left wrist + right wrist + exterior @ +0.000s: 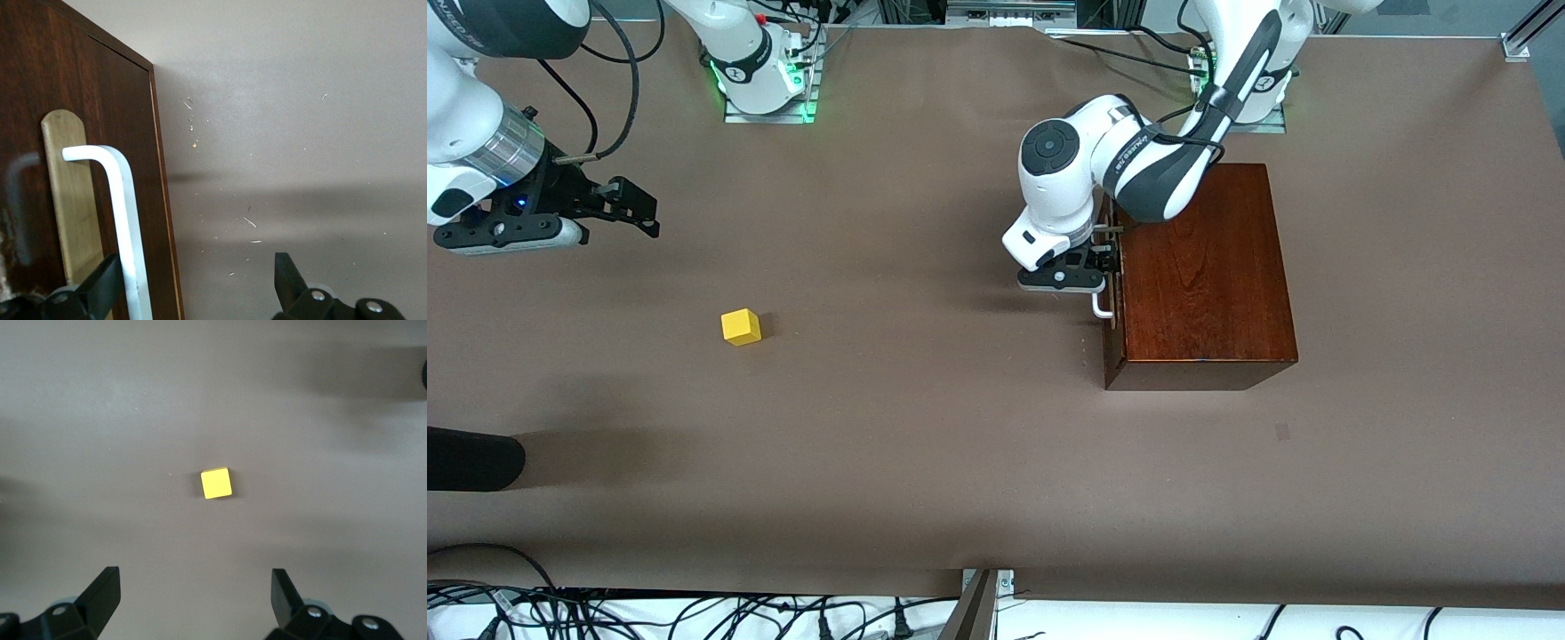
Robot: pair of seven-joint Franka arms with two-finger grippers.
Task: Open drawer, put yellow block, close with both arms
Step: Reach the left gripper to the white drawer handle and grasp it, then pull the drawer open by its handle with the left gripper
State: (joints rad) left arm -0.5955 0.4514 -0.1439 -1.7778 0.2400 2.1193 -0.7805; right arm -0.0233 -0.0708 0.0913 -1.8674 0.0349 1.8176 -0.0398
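The yellow block lies on the brown table toward the right arm's end. My right gripper hangs open over the bare table, apart from the block, with nothing between its fingers. The dark mahogany box stands toward the left arm's end with its drawer shut. My left gripper is open in front of the drawer. The white handle stands between its fingers, close to one finger and well apart from the other.
A brass plate backs the handle. A black object juts in at the table's edge toward the right arm's end, nearer the front camera than the block. Cables lie along the front edge.
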